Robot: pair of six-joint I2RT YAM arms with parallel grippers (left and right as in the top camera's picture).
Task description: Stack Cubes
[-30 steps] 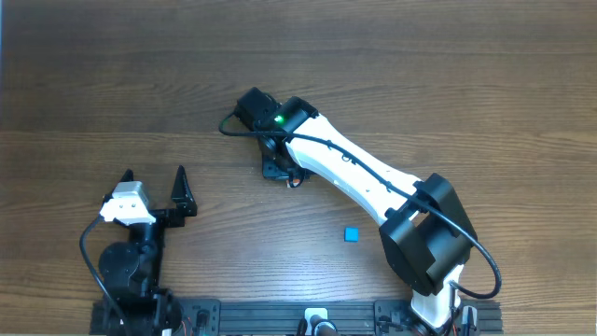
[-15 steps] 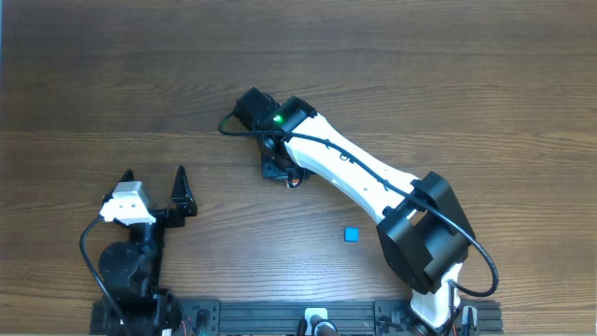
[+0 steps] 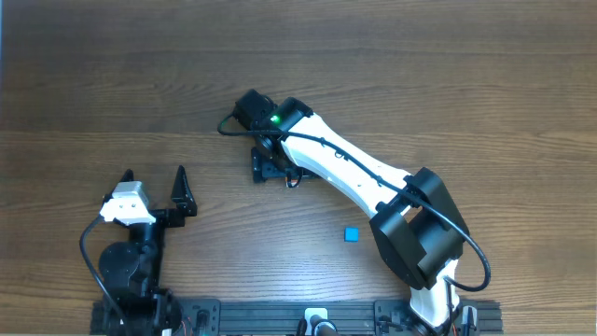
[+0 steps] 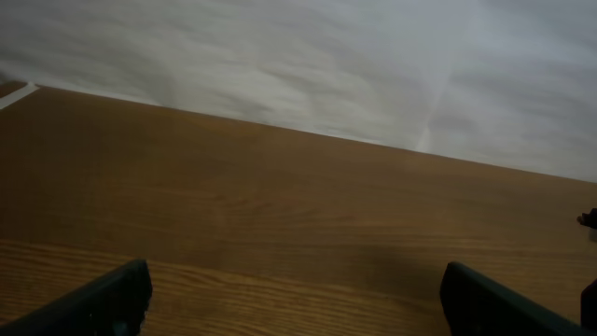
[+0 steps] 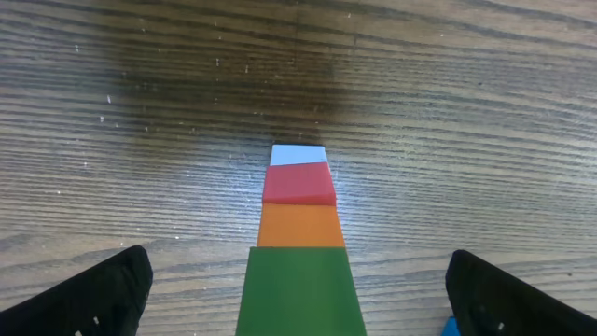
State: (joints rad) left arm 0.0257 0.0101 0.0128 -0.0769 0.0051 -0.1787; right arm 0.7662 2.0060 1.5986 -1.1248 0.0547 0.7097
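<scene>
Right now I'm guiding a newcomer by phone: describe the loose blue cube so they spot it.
On the wooden table, find the right arm's big black joint near the top view's bottom edge. Beside it lies the blue cube, alone, the only cube outside the stack.

Seen from above, hidden under the right gripper (image 3: 269, 168): the stack (image 5: 298, 224) of cubes. From the right wrist, cut off at the picture's edge: the green cube (image 5: 298, 289) on top, the blue cube (image 5: 451, 327) down to a sliver beside one jaw, and the roots of both jaws. From the left wrist, cropped too: the jaws of the left gripper (image 4: 297, 271), plus a dark scrap (image 4: 589, 219), too small to name. Along the top view's lower edge, both arms' bases (image 3: 317, 322) cut short.
</scene>
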